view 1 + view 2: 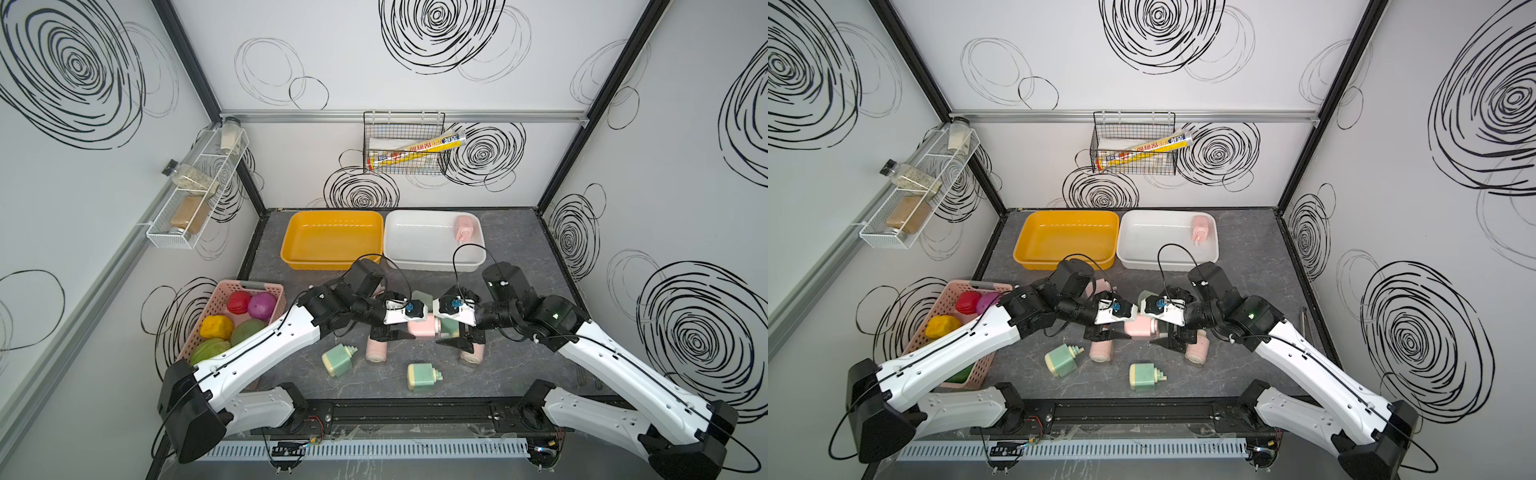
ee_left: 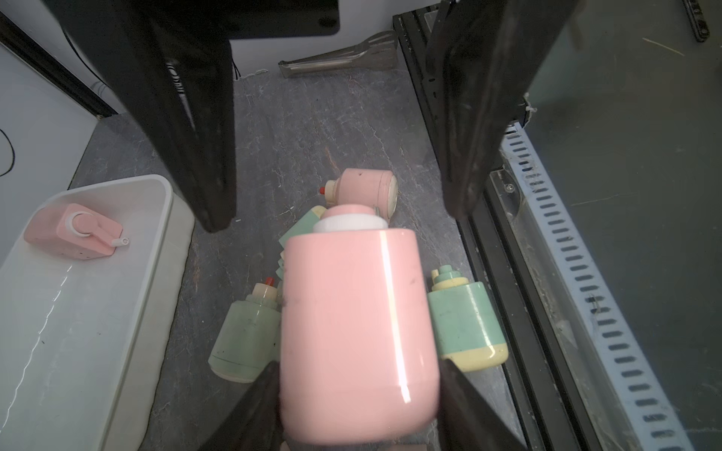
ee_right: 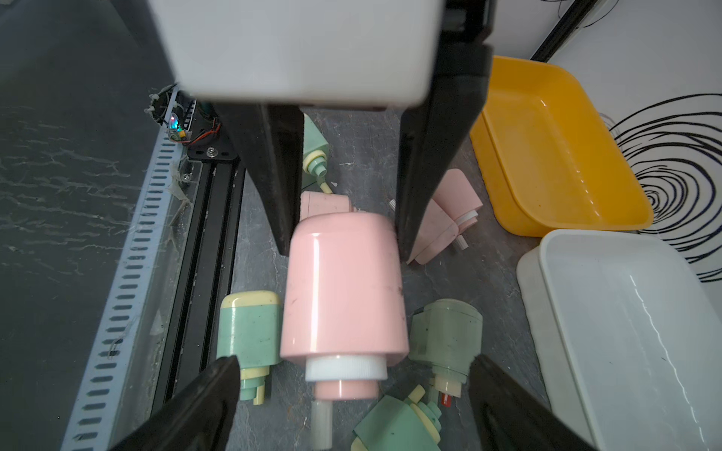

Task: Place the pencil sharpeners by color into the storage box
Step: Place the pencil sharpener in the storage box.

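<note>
My left gripper (image 2: pixel 359 365) is shut on the rounded end of a pink pencil sharpener (image 2: pixel 355 312), held above the middle of the table (image 1: pixel 422 328). Facing it, my right gripper (image 3: pixel 353 363) is open, one finger on each side of this sharpener's nozzle end (image 3: pixel 344 289) without touching it. On the table below lie green sharpeners (image 1: pixel 338 359) (image 1: pixel 422 376) and pink ones (image 1: pixel 377 349) (image 1: pixel 473 355), with more half hidden under the grippers. At the back stand a yellow storage box (image 1: pixel 332 241) with nothing in it and a white one (image 1: pixel 419 245) holding one pink sharpener (image 1: pixel 464 228).
A pink basket (image 1: pixel 249 284) of toy fruits stands at the left, partly under my left arm. Metal tongs (image 1: pixel 1304 316) lie at the table's right edge. A wire basket (image 1: pixel 403 141) hangs on the back wall and a spice rack (image 1: pixel 195 195) on the left wall.
</note>
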Available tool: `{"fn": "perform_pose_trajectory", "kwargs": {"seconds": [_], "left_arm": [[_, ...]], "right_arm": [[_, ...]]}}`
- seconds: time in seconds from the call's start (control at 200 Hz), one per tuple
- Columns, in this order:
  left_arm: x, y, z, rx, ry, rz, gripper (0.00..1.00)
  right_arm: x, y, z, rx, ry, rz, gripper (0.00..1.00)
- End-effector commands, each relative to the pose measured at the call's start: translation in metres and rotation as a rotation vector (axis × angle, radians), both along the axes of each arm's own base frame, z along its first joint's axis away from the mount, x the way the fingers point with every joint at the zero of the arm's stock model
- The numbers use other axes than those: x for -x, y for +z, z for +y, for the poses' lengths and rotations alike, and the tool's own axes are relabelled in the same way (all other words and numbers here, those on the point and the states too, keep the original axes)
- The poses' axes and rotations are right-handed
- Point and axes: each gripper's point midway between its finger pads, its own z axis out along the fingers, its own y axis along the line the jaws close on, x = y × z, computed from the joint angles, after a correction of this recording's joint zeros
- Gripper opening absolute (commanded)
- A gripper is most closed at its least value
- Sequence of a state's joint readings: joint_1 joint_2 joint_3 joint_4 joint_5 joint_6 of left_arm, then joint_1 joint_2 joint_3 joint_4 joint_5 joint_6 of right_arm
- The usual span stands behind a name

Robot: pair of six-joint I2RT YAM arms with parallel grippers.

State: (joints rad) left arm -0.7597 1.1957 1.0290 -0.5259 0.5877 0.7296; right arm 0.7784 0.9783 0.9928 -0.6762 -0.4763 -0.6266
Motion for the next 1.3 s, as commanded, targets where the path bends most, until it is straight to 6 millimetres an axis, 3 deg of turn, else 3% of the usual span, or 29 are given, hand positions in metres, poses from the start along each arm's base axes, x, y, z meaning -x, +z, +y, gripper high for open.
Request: {"fn": "perform_pose_trajectory", "kwargs": {"seconds": [0.0,0.165,0.255,0.42,0.59,0.686,1.036,1.296], "left_arm": [[0.003,0.033,-0.007,0.107,-0.026,-0.063,0.00],[0.003,0.036,-0.009,0.117,-0.023,-0.057,0.00],[0.005,0.036,-0.010,0.117,-0.030,-0.055,0.00],[0.005,0.035,-0.011,0.113,-0.030,-0.049,0.00],[0.003,0.036,-0.012,0.113,-0.027,-0.046,0.00],[0.004,0.036,-0.012,0.119,-0.028,-0.048,0.00],[0.011,0.041,-0.012,0.162,-0.062,-0.051,0.00],[0.011,0.043,-0.012,0.177,-0.071,-0.043,0.00]], "right_arm": [[0.001,0.010,0.006,-0.031,0.023,-0.054,0.94],[-0.002,0.005,0.011,-0.018,0.011,-0.070,0.92],[-0.006,0.002,0.012,-0.009,0.002,-0.090,0.83],[-0.004,0.009,0.016,-0.025,0.034,-0.111,0.77],[0.002,-0.009,0.016,0.063,0.072,-0.054,0.70],[0.003,-0.009,0.019,0.065,0.085,-0.051,0.66],[0.013,0.005,0.023,-0.053,0.112,-0.088,0.71],[0.015,-0.007,0.014,-0.048,0.093,-0.041,0.65]]}}
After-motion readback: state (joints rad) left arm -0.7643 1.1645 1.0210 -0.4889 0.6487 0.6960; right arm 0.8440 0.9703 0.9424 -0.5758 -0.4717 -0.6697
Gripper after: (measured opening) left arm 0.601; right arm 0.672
